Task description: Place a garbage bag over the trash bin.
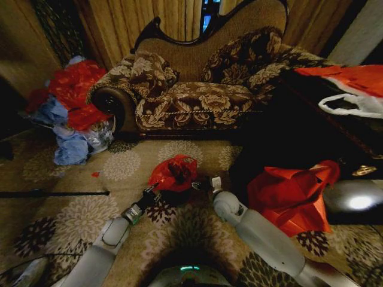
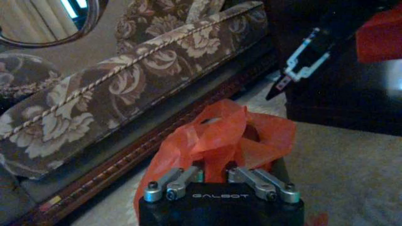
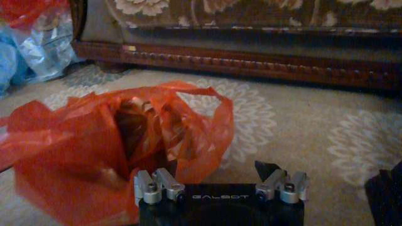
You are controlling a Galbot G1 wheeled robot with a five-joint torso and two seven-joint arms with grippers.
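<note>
Bag count: one garbage bag (image 1: 173,172) at frame centre, draped over one trash bin (image 1: 175,196). Left tool (image 2: 213,173) clamps its plastic; right tool (image 3: 220,176) apart beside it. Open carpet (image 1: 119,173) leftward.

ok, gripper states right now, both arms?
Left gripper: shut on the garbage bag.
Right gripper: open, holding nothing, beside the bag.

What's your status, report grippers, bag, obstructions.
Left gripper shut on garbage bag, draped on trash bin. Right gripper open beside bag. Sofa behind; nothing blocking.
</note>
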